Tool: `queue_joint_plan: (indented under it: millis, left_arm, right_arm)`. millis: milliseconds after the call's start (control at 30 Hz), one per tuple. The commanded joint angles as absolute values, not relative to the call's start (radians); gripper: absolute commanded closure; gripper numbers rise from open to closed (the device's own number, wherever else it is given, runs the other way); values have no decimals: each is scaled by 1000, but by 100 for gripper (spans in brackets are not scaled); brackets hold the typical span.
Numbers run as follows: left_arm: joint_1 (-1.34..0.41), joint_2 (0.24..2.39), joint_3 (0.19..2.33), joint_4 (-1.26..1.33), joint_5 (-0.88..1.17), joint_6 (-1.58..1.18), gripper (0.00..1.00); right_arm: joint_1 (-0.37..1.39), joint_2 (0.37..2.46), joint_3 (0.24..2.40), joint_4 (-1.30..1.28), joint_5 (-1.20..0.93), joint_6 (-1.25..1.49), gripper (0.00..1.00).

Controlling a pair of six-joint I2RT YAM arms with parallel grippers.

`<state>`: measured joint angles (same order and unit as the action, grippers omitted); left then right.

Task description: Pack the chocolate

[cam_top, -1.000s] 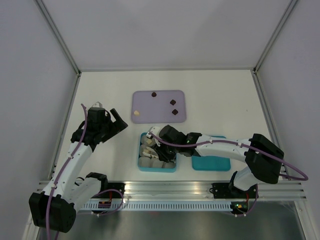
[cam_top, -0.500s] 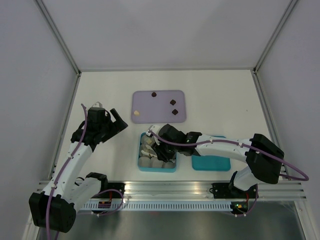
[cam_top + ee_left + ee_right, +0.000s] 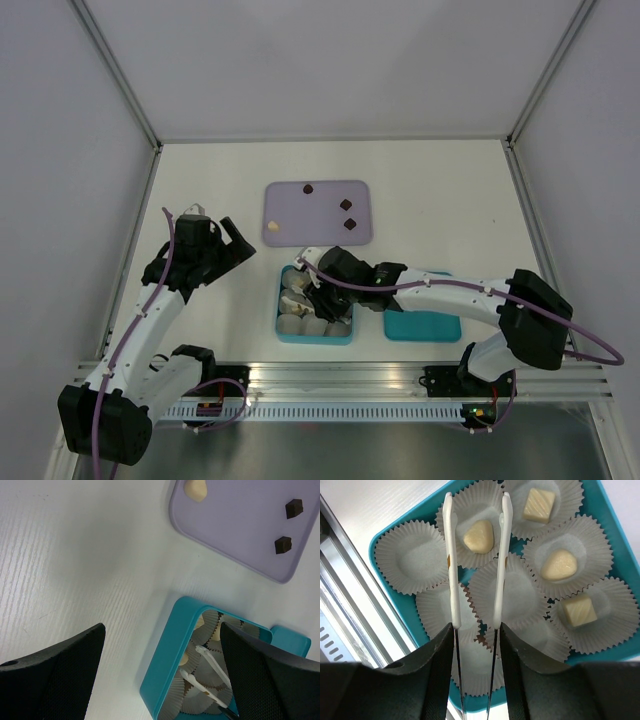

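right gripper (image 3: 476, 499) has spread its fingers slightly over the teal box (image 3: 165, 660), releasing. four cream chocolates (image 3: 479, 536) sit in paper cups (image 3: 410, 557). four pieces (image 3: 347, 203) wait on the lavender tray (image 3: 320, 228). left gripper (image 3: 161, 630) gapes, empty.

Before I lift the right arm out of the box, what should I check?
1. Right tool jaws apart: ok.
2. Cream piece seated in its cup, clear of both fingers: ok.
3. Empty cup free for the next piece: ok.
4. Left tool open, off the teal box: ok.
5. Lavender tray emptied: not ok, three dark pieces and a cream one lie on it.
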<state>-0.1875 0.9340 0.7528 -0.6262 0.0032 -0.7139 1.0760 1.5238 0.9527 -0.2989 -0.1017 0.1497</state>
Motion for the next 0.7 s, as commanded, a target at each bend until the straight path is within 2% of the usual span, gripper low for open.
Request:
queue_joint_plan:
  millis: [0,333,533,667]
  left_arm:
    - [-190,933,785,-611,11,-681,0]
    - [-190,930,785,-611,12,-687,1]
    - [-190,923,785,-611,8,-690,0]
    - [-190,917,782,-612,5,-696,0]
  right_arm:
    - [1080,1451,999,-293,-74,170,55]
    - [1068,1358,1084,-396,96,206,56]
    - [938,1439,1190,-387,32,203,58]
    - [870,1569,1287,-400,5,137,59]
